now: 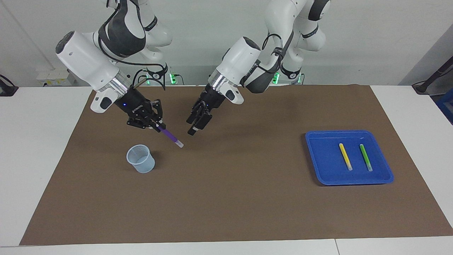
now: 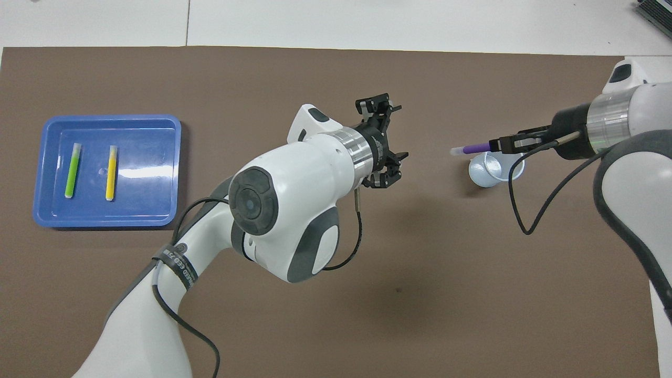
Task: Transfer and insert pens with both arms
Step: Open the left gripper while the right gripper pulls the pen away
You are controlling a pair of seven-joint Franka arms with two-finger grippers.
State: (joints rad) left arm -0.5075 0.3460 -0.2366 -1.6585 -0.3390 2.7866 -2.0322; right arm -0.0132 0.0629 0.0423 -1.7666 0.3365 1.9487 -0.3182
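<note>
Purple, yellow and green: three pens are in view, and only the purple pen (image 1: 170,136) is off the table. The right gripper (image 1: 155,124) has its fingers closed around the purple pen's upper end, holding it tilted over the brown mat (image 1: 226,205), pale tip pointing down toward the middle of the table. One translucent cup (image 1: 141,158) stands upright on the mat toward the right arm's end of the table, and in the overhead view the held pen (image 2: 475,148) crosses just above the cup's rim (image 2: 496,169).

The left gripper (image 1: 198,124) hangs in the air over the middle of the mat, close beside the purple pen's tip, its fingers parted and holding nothing; the overhead view shows the same spread fingers (image 2: 380,142).

One blue tray (image 1: 318,166) sits on the mat toward the left arm's end of the table. Two pens lie flat in it, side by side and apart: the yellow pen (image 1: 345,156) closer to the table's middle and the green pen (image 1: 366,157) closer to the table's end. Two arms, two grippers, one cup, one tray.
</note>
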